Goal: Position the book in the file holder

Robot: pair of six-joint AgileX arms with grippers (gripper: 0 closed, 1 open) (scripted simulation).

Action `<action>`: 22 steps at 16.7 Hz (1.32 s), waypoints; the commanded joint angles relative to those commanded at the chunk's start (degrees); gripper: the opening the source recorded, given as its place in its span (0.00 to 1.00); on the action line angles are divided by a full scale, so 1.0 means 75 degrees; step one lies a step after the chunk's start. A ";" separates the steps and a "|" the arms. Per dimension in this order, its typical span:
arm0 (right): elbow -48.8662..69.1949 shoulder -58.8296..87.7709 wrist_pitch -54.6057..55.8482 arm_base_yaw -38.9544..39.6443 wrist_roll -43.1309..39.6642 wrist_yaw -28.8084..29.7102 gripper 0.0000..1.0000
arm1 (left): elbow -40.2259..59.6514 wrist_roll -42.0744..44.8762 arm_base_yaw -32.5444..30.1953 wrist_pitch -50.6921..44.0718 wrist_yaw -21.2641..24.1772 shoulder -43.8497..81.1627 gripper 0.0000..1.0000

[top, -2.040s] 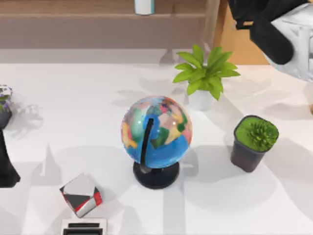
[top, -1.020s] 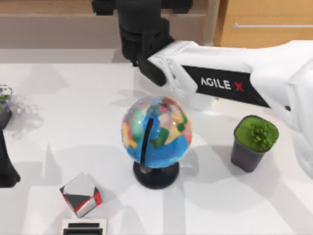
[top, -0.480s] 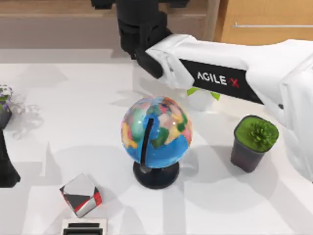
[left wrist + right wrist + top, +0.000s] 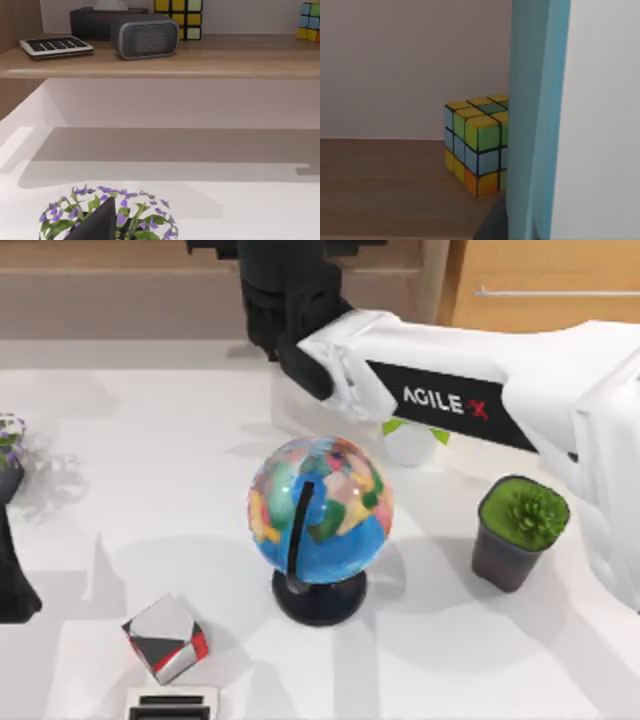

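Right gripper: reaching across the far side of the table to the wooden shelf (image 4: pixel 150 280) at the back; the black wrist (image 4: pixel 290 290) sits at the shelf's edge, above the globe. Its fingers cannot be made out, so I cannot tell how far open they are or what they grasp.
Book: in the right wrist view the light-blue book (image 4: pixel 535 115) stands upright, very close to the camera, with its pale page edge (image 4: pixel 602 120) beside the cover.
Behind the book: a colour puzzle cube (image 4: pixel 475 145) on the brown shelf board.
Right arm: a white link lettered AGILEX (image 4: pixel 450 405) running from the right side of the table over a leafy plant in a white pot (image 4: pixel 410 440).
Table: a globe (image 4: pixel 320 505) on a black stand in the middle; a dark pot of green succulent (image 4: pixel 520 530) to its right; a grey, red and white cube (image 4: pixel 165 638) near the front left.
Left arm: parked at the left edge of the table, beside a purple-flowered plant (image 4: pixel 107 217).
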 joint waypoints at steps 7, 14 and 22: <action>0.0000 0.0000 0.0000 0.0000 0.0000 0.0000 0.00 | 0.0000 0.0000 0.0000 0.0000 0.0000 0.0000 1.00; 0.0001 -0.0013 -0.0002 0.0029 0.0011 -0.0003 0.00 | 0.0000 0.0000 0.0000 0.0000 0.0000 0.0000 1.00; 0.0243 -0.0135 -0.0367 0.0028 0.0013 -0.0006 0.00 | 0.0000 0.0000 0.0000 0.0000 0.0000 0.0000 1.00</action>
